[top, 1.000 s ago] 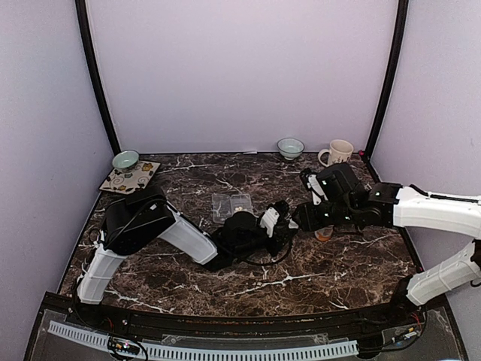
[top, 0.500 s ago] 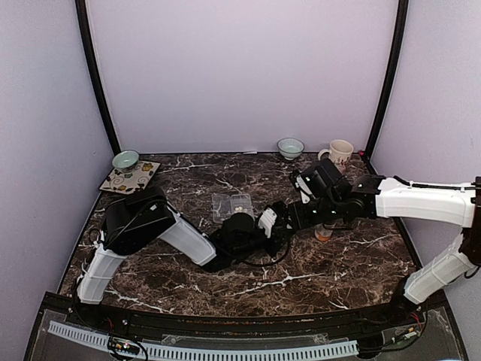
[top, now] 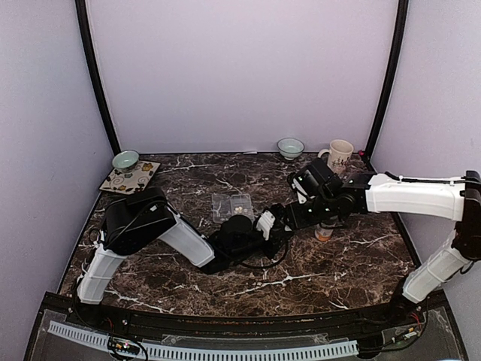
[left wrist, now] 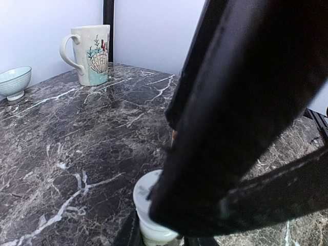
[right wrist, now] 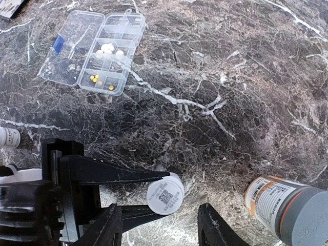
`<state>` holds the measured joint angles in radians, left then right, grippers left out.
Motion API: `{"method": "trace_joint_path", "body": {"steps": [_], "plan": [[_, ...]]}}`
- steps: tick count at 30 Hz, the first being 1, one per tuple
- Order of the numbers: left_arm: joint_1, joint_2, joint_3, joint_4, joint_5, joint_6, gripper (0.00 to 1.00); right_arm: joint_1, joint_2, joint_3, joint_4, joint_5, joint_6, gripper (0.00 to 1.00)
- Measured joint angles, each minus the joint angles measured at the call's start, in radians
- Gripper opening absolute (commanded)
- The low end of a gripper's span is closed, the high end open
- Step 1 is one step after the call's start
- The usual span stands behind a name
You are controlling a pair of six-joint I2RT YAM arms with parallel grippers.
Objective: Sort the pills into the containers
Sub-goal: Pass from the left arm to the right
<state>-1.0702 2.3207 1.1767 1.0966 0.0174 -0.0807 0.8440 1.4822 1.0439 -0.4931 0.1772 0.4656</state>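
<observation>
Here, my left end effector [right wrist: 161,193] is clamped on a small white bottle [right wrist: 166,195], held upright. My right end effector [right wrist: 161,231] hangs above it, jaws wide and empty. The pills [right wrist: 107,49] lie in separate compartments of the open pill box [right wrist: 69,56] on the desk [right wrist: 256,77], well apart from both.

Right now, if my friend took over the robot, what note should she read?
Left gripper: jaws shut on a small white bottle.
Right gripper: jaws open, poised over that bottle.
Pill box lies open, apart from both grippers; white pills in one compartment, yellow ones in another.
Orange bottle stands nearby, capped.
Done: some pills sorted.
To do: probably opening the held bottle; its contents are hidden.
</observation>
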Motion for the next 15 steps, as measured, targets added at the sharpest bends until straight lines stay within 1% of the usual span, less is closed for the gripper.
{"method": "trace_joint_path", "body": {"steps": [15], "plan": [[0.000, 0.000, -0.009, 0.024, -0.008, 0.011, 0.00, -0.019, 0.038, 0.009, -0.010, -0.043, 0.001, 0.51]]}}
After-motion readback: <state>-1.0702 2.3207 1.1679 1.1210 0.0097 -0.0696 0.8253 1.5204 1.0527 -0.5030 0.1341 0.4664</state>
